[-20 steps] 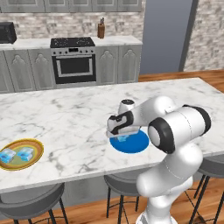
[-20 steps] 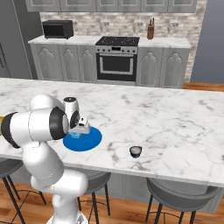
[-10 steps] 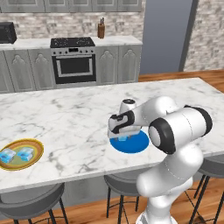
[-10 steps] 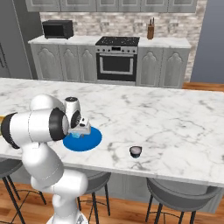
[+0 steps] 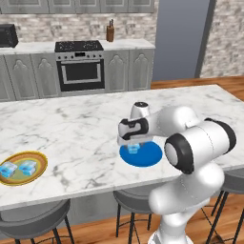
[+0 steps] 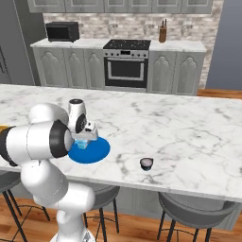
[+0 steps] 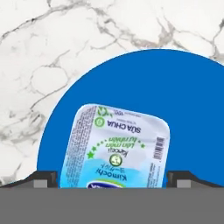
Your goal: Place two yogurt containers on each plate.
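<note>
A pale-blue yogurt container with a printed whitish lid lies on the blue plate, near its edge. My gripper hangs straight over it, open, with one fingertip on each side of the cup. The base views show the gripper low over the yogurt container on the blue plate, near the counter's front edge. At the far left, the gold-rimmed plate holds two yogurt containers. From the right, the gripper stands above the cup on the blue plate.
A small dark bowl stands on the marble island to the right of the blue plate. Stools are tucked under the island's front edge. The stove and the back counter lie far behind.
The jaws have spread apart from the yogurt container, which now rests on the blue plate. The arm has hardly moved.
</note>
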Available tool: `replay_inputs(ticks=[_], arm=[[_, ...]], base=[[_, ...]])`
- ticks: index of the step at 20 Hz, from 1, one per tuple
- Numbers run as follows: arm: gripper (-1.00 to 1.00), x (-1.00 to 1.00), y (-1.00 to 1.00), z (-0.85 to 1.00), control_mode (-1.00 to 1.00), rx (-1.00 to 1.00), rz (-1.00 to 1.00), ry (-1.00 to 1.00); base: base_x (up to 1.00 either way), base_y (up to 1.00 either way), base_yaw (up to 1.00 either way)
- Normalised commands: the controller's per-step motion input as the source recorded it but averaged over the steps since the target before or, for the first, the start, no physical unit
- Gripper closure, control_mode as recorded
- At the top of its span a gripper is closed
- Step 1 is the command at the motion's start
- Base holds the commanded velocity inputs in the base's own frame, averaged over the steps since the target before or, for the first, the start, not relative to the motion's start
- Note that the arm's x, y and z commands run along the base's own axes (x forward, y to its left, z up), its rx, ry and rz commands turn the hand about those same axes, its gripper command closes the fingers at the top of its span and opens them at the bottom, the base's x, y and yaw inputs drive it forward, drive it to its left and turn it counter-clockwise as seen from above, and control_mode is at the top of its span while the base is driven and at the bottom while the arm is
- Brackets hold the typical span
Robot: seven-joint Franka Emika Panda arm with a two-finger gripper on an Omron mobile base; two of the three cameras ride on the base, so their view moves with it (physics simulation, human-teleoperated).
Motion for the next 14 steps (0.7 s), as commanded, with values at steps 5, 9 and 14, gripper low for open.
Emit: replay_inputs(ticks=[5,9,14], arm=[[-1.0,0.0,0.0,0.49,-1.0,0.0,0.0,-0.03],[-1.0,0.0,-0.07,0.57,-1.0,0.0,0.0,0.0],[-1.0,-0.03,-0.41,0.33,-1.0,0.0,-0.06,0.0]], base=[[0.0,0.0,0.0],[0.0,0.0,0.0],[0.0,0.0,0.0]])
